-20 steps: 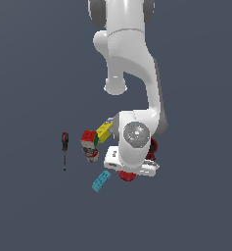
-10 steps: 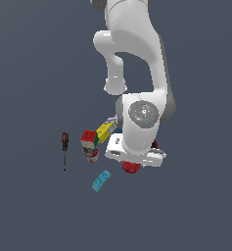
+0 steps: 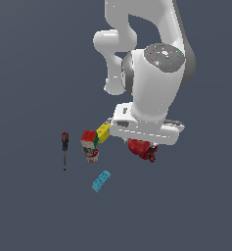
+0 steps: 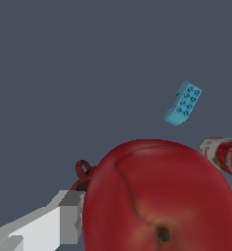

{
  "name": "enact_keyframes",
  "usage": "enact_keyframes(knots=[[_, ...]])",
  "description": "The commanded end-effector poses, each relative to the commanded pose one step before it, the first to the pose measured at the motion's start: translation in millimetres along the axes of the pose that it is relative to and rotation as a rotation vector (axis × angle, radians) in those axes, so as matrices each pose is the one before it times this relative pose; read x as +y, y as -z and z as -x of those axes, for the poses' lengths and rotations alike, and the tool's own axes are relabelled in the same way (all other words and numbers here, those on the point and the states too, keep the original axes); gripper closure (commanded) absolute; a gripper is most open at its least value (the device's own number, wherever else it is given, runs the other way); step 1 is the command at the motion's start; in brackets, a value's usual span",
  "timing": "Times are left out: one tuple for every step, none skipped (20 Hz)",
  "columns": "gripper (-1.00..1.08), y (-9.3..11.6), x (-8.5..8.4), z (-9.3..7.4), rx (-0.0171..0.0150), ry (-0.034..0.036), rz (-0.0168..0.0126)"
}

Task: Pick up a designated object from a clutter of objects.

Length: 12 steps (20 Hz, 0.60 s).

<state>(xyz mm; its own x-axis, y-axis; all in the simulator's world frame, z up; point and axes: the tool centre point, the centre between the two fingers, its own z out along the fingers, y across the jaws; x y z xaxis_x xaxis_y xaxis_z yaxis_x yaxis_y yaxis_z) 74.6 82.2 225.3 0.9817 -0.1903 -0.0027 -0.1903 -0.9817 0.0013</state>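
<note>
The designated object, a glossy red apple (image 3: 137, 146), hangs under the white hand, and my gripper (image 3: 141, 142) is shut on it. The wrist view is filled by the apple (image 4: 151, 196), its dimple showing, with one grey finger (image 4: 68, 215) pressed against its side. It is off the floor, above the clutter of objects. Behind it a dark red mug (image 3: 151, 154) shows partly, only its handle (image 4: 82, 170) visible from the wrist.
At the exterior view's left lie a screwdriver (image 3: 64, 147), a multicoloured cube (image 3: 89, 138), a yellow box (image 3: 104, 131) and a red-white can (image 3: 92, 154). The can (image 4: 222, 153) also shows from the wrist. A cyan block (image 3: 102, 180) (image 4: 183, 103) lies nearer the front.
The arm has risen over the last second, carrying the apple up and away from the floor. The cube, can, screwdriver and cyan block have stayed where they were.
</note>
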Motion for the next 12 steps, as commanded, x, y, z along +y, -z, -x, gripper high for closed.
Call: enact_keyframes(knots=[[1.08,31.52,-3.54,8.09,0.00256,-0.00004,-0.00050],[1.08,11.84,-1.41,3.09,0.00000,0.00000,0.00000],[1.08,11.78,-1.42,3.04,0.00000,0.00000,0.00000],[1.08,11.57,-1.40,2.96,0.00000,0.00000,0.00000],[1.08,11.28,-1.38,2.85,0.00000,0.00000,0.00000],[1.08,10.95,-1.36,2.73,0.00000,0.00000,0.00000],[1.08,10.59,-1.33,2.61,0.00000,0.00000,0.00000],[1.08,10.19,-1.29,2.48,0.00000,0.00000,0.00000],[1.08,9.77,-1.26,2.34,0.00000,0.00000,0.00000],[1.08,9.30,-1.22,2.18,0.00000,0.00000,0.00000],[1.08,8.77,-1.17,2.01,0.00000,0.00000,0.00000],[1.08,8.15,-1.11,1.82,0.00000,0.00000,0.00000]])
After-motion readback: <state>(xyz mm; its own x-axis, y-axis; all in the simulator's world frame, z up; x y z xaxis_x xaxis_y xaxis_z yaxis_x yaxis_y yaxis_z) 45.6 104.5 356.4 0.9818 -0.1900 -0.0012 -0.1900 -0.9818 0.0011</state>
